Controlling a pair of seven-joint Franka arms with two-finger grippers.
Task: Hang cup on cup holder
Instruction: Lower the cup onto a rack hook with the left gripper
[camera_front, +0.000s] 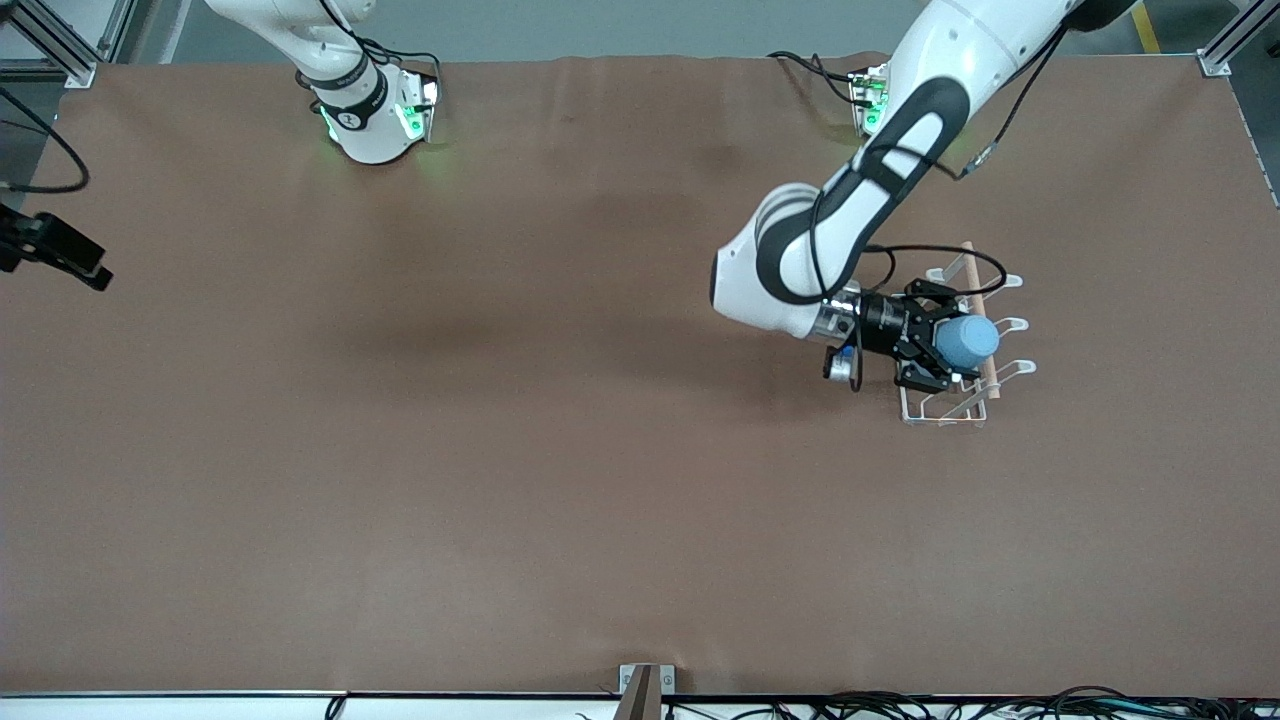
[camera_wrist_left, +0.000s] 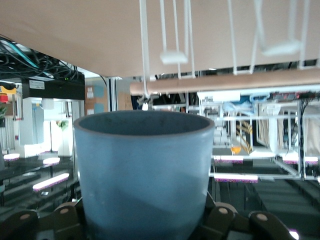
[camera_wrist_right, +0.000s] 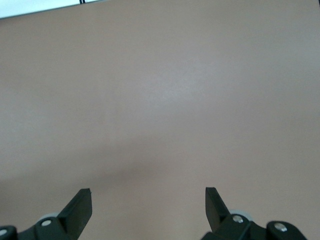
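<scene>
My left gripper (camera_front: 950, 346) is shut on the light-blue cup (camera_front: 970, 341) and holds it upside down over the middle of the white wire cup holder (camera_front: 940, 418), beside its wooden rod (camera_front: 968, 262). White prongs (camera_front: 1012, 325) stick out past the cup toward the left arm's end. In the left wrist view the cup (camera_wrist_left: 142, 170) fills the space between the fingers (camera_wrist_left: 220, 220), its rim facing the rod (camera_wrist_left: 225, 82) and the prongs (camera_wrist_left: 174, 56). My right gripper (camera_wrist_right: 148, 192) is open and empty over bare table.
The brown table cloth (camera_front: 500, 450) covers the whole table. The cup holder stands toward the left arm's end, about midway between the robots and the front camera. Cables lie along the table's front edge (camera_front: 900, 700).
</scene>
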